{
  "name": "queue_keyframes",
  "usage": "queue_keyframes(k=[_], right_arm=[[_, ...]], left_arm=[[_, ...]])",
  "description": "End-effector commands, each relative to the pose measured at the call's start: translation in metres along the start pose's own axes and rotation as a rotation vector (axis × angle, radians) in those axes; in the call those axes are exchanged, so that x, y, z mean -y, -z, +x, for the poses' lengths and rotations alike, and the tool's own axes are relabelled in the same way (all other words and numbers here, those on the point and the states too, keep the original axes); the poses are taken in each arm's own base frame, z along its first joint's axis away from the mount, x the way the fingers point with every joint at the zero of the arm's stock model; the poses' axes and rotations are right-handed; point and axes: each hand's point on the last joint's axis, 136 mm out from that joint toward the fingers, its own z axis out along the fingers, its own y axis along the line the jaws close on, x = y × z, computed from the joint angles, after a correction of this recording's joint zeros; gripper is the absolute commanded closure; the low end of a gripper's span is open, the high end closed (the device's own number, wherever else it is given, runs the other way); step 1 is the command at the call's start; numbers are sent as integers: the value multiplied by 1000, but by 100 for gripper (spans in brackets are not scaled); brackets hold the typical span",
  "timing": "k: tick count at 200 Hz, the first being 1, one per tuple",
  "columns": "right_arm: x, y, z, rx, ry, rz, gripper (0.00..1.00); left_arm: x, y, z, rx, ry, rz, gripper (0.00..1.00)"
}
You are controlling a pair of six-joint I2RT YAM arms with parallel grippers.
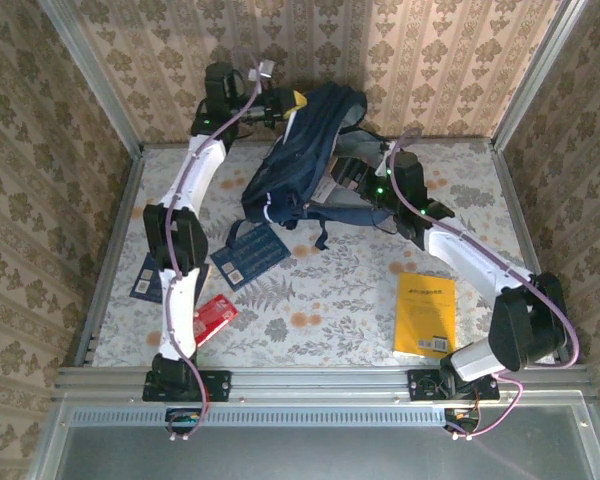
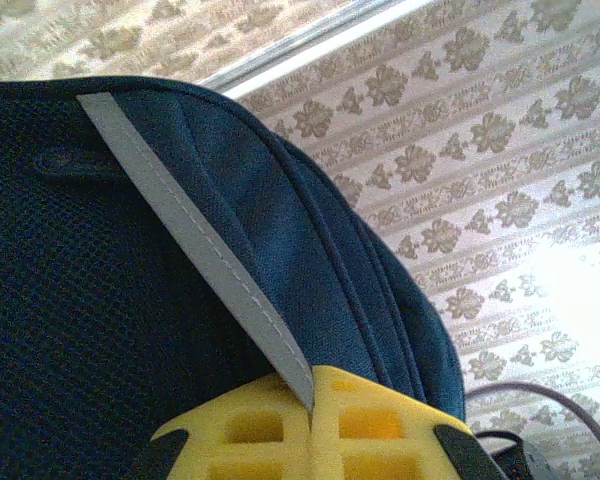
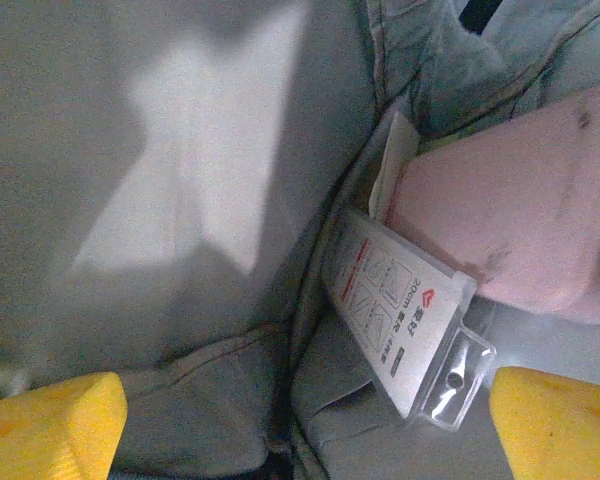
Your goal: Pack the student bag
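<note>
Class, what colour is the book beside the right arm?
The book: yellow, top external view.

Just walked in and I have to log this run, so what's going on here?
Two arms are packing the student bag. The left gripper is pinched shut on its white stripe, holding the top up. The right gripper hangs open inside the bag, near a white packet and a pink item. A yellow book, blue booklets and a red pack lie on the table.

Robot lab test cell, aluminium framing [image 1: 320, 380], wallpaper-patterned panels [image 1: 430, 60], floral-covered table [image 1: 320, 300], left arm [image 1: 195, 180] and right arm [image 1: 470, 262] bolted on.
</note>
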Motion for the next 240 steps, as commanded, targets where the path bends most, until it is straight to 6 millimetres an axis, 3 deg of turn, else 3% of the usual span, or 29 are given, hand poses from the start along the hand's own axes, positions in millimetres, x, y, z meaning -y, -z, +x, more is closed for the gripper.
queue_keyframes(k=[1,43,73,98,128,144,160,183,197,228,240], right_arm=[[19,19,3,-10,126,121,6],[25,46,-1,15,200,153,10],[50,71,0,47,244,273,13],[58,96,-3,109,270,312,15],[43,104,5,126,304,189,15],[22,97,19,70,323,34,14],[-1,89,36,-6,315,-135,14],[-5,85,35,23,241,-208,17],[-8,88,30,46,224,-225,22],[-15,99,24,69,236,-229,41],[-18,103,25,68,238,-244,49]], left_arm=[[45,34,-32,104,-176,47,100],[6,39,-31,92,-124,-11,100],[-27,16,-9,28,-64,-31,100],[-39,-13,15,-36,-63,-55,100],[-49,-52,45,-114,-48,-48,100],[-54,-69,64,-163,-44,-52,100],[-58,-81,81,-203,-41,-58,100],[-62,-88,92,-225,-40,-63,100],[-58,-100,109,-259,-48,-67,100],[-84,-93,107,-253,-58,-183,100],[-91,-90,106,-248,-41,-213,89]])
